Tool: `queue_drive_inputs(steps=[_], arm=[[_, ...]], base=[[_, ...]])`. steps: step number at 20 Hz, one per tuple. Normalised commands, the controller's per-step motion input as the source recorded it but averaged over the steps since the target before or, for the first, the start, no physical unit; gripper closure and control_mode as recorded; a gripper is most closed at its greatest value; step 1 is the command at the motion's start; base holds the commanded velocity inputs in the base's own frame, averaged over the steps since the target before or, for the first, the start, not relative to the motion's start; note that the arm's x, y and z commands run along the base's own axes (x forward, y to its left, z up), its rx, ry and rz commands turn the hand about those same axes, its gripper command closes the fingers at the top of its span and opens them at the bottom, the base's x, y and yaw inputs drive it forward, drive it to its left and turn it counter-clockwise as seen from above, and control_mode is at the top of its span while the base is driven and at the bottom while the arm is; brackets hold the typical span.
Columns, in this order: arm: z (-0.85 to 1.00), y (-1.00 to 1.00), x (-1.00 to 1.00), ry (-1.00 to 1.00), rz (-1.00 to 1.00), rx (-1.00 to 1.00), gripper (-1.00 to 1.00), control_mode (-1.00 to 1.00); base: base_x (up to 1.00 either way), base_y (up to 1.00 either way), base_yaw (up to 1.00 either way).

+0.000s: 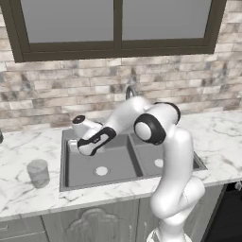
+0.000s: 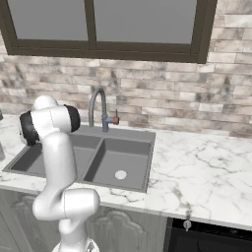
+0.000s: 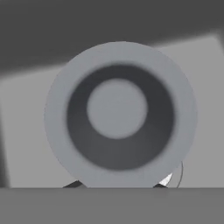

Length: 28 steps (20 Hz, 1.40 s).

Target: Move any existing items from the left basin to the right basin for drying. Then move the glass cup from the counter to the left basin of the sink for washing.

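– Claw (image 1: 73, 144) first, please: how do its jaws stand?
– Jaws are well apart. In the hand view the small glass (image 3: 119, 114) sits right above the two dark tips, seen from its open top, very near and blurred. It looks clamped between them, but the tips are mostly hidden by it.
– Where is the claw (image 3: 118, 185) in the sink (image 1: 94, 185)?
– In the left base view it is low in the left basin (image 1: 113, 158), at about 10 o'clock from the pale drain, near the back left corner.
– And the tumbler (image 1: 38, 173)?
– It stands upright on the counter (image 1: 19, 146), at about 8 o'clock from the left basin, well apart from the claw.
– What about the right basin (image 2: 123, 157)?
– In the right base view I see its pale drain and grey floor. The tap (image 2: 98, 106) rises at 12 o'clock from the divider, and the arm stands in front of the left basin (image 2: 29, 160).
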Motion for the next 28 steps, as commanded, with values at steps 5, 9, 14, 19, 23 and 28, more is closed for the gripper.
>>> queue_drive_inputs(steps=[5,9,14,19,23,28], arm=[[0.37,-0.35,-0.28,-0.09,-0.02,0.00,1.00,-1.00],[0.42,-0.34,-0.31,-0.08,-0.03,0.00,1.00,-1.00],[0.47,-0.33,-0.29,-0.05,-0.04,0.00,1.00,-1.00],[0.47,-0.33,-0.29,-0.02,-0.06,0.00,1.00,-1.00],[0.40,-0.40,-0.32,0.00,-0.11,0.00,1.00,-1.00],[0.29,-0.35,-0.33,0.00,-0.11,0.00,1.00,-1.00]], base=[[0.00,0.00,0.00],[0.00,0.00,0.00],[0.00,0.00,0.00],[0.00,0.00,0.00],[0.00,0.00,0.00],[0.00,0.00,0.00]])
